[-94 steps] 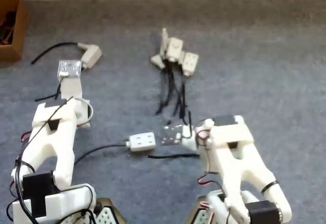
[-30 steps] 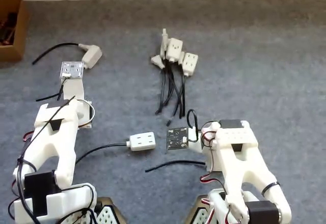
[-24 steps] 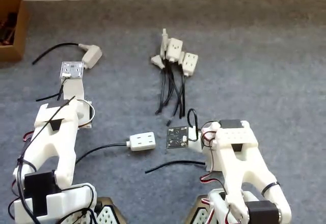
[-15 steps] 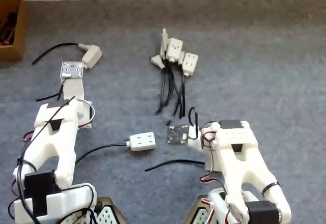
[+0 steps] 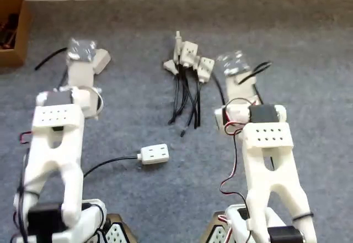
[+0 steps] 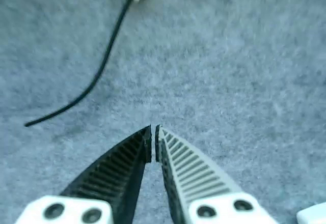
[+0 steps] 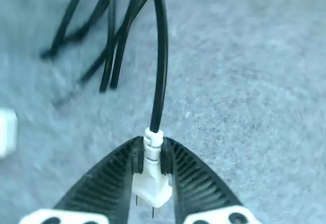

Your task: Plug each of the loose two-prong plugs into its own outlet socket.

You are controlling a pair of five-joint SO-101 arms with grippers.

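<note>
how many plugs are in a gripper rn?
1. A two-prong plug is clamped in the right gripper; the left gripper is shut on nothing.

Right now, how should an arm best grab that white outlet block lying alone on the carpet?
Probably from above, pinching the outlet block across its two long sides, mid-body: it lies flat, and its cable leaves one short end.

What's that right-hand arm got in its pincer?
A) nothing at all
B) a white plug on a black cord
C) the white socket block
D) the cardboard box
B: the right wrist view shows the right pincer closed on a white two-prong plug, its black cord trailing away.
</note>
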